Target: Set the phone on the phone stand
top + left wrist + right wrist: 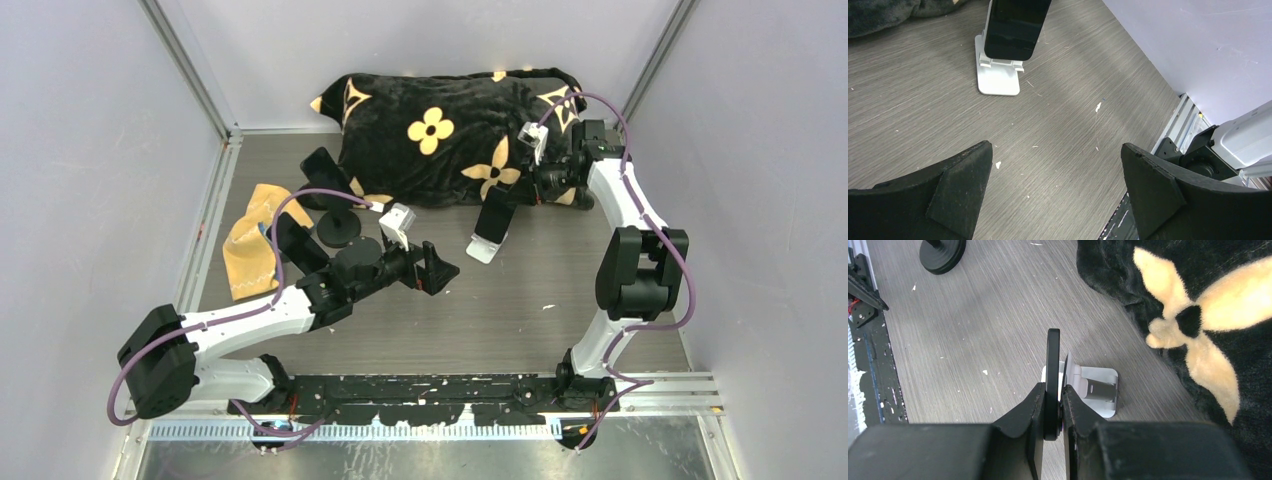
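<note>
The black phone (497,213) stands tilted over the white phone stand (484,247) at the table's middle right. My right gripper (520,195) is shut on its upper end. From the right wrist I see the phone (1053,357) edge-on between my right gripper's (1054,390) pads, with the stand (1098,387) just behind it. In the left wrist view the phone (1015,27) leans against the stand (998,80), its lower edge at the front lip. My left gripper (1055,147) is open and holds nothing, well above bare table left of the stand (440,270).
A black blanket with yellow flowers (450,130) lies along the back, close behind the stand. A black round-based holder (335,215) and a yellow cloth (250,240) sit at the left. Grey walls close in both sides.
</note>
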{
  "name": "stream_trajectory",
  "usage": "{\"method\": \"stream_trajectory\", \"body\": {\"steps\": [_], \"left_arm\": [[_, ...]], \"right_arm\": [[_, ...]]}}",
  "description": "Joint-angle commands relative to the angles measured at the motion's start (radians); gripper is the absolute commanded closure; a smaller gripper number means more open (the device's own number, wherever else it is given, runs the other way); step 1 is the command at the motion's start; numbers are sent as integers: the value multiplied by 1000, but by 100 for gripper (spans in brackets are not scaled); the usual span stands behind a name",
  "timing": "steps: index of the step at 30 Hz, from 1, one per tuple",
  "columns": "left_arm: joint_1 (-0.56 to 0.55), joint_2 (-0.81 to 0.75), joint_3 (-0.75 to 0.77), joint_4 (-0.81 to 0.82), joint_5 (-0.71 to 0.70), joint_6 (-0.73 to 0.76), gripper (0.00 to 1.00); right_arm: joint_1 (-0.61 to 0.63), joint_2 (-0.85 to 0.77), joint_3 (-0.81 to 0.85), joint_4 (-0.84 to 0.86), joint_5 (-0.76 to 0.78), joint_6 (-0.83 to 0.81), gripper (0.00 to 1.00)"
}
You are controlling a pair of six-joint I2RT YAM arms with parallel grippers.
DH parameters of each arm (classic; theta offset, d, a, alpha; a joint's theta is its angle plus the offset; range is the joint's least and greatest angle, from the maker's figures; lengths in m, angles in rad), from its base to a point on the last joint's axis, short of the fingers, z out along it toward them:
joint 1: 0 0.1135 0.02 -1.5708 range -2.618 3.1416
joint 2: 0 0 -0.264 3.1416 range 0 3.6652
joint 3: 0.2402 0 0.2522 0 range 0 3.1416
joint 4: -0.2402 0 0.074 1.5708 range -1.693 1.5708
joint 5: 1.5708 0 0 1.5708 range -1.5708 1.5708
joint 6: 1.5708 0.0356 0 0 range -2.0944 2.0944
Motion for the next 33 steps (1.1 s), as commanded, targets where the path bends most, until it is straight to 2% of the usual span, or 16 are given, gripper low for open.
{"method": "stream_trajectory", "body": {"steps": [1, 11, 15, 20, 26, 30, 33], "left_arm": [[3, 5, 19, 59, 4, 2, 0], [3, 6, 18, 60, 4, 1, 0], [3, 2, 15, 59, 0, 2, 0], [3, 1, 19, 59, 5, 1, 0], [3, -24, 56, 14, 8, 10, 0], [4, -53, 164, -133, 20, 45, 0], [24, -61, 310, -318, 83, 73, 0]], "right_arm": [[6, -18, 21, 54, -41, 14, 98], [8, -8, -67, 155, 18, 72, 95], [10, -11, -87, 157, 38, 75, 88], [10, -31, -90, 124, 68, 79, 60], [5, -78, -57, 117, 115, 181, 35], [-11, -125, -1, 52, 159, 225, 20], [-35, -154, 102, -139, 188, 172, 13]]}}
